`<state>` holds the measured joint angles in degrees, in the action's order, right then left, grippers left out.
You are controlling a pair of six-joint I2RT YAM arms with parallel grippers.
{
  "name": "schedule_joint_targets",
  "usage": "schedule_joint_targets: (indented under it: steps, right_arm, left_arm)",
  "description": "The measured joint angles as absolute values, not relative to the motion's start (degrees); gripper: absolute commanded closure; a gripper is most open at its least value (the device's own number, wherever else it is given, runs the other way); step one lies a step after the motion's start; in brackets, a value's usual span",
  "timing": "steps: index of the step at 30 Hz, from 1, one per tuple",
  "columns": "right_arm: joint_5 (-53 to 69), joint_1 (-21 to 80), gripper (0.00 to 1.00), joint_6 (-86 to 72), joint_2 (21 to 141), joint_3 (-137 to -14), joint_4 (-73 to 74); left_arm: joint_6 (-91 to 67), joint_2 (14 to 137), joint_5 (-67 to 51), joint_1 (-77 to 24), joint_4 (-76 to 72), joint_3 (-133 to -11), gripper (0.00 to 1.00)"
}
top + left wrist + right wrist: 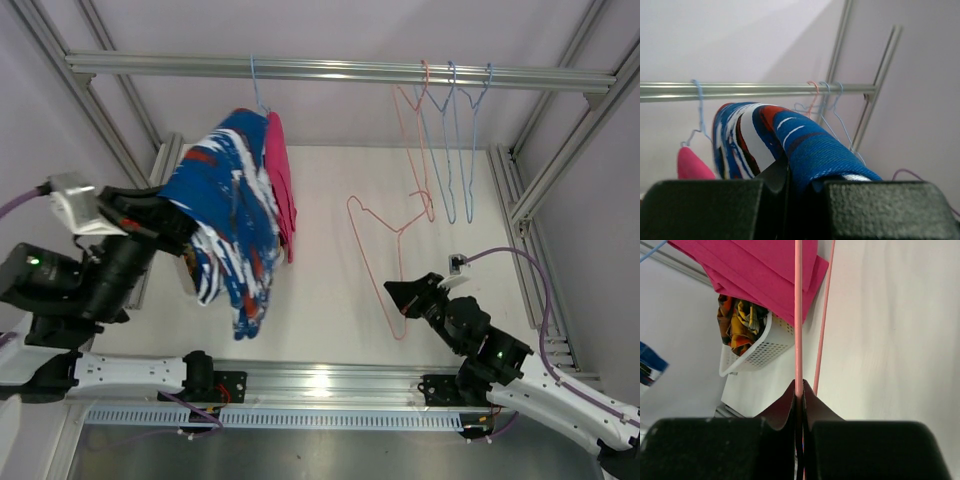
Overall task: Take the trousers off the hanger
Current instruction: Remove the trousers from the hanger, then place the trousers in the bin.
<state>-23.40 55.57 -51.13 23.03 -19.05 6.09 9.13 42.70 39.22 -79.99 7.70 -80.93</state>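
The blue-and-white patterned trousers (235, 215) are off the hanger; only the magenta pink trousers (283, 185) hang from a blue hanger (258, 95) on the rail. My left gripper (188, 237) is shut on a fold of the blue-and-white trousers (812, 150), holding it out to the left; its jaws (797, 172) pinch the cloth. The magenta pair shows beside it (692, 167). My right gripper (393, 290) is shut on the wire of an empty pink hanger (399, 255), held off the rail above the table; the wire (798, 315) runs up from the closed jaws (800, 392).
A white basket (760, 347) at the left holds orange and yellow camouflage cloth (737, 322); it is mostly hidden behind the blue trousers in the top view. Three empty hangers (450, 140) hang on the rail (340, 70) at the right. Frame posts stand on both sides.
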Motion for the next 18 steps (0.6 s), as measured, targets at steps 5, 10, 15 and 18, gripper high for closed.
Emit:
schedule_joint_targets:
  steps: [5, 10, 15, 18]
  right_arm:
    - [-22.9, 54.9, 1.0, -51.2, 23.0, -17.5, 5.7]
    - [-21.9, 53.8, 1.0, -51.2, 23.0, -16.1, 5.7]
    - [-20.4, 52.0, 1.0, -51.2, 23.0, -15.2, 5.6]
    - [-19.3, 50.8, 1.0, -51.2, 23.0, -14.5, 5.3]
  left_arm:
    - [12.1, 37.9, 41.3, -80.0, 7.4, -82.0, 0.99]
    - [14.2, 33.5, 41.2, -80.0, 7.5, -81.0, 0.99]
    - [16.6, 29.2, 42.4, -80.0, 6.8, -79.9, 0.99]
    - [19.6, 27.3, 45.8, -80.0, 3.0, -77.5, 0.99]
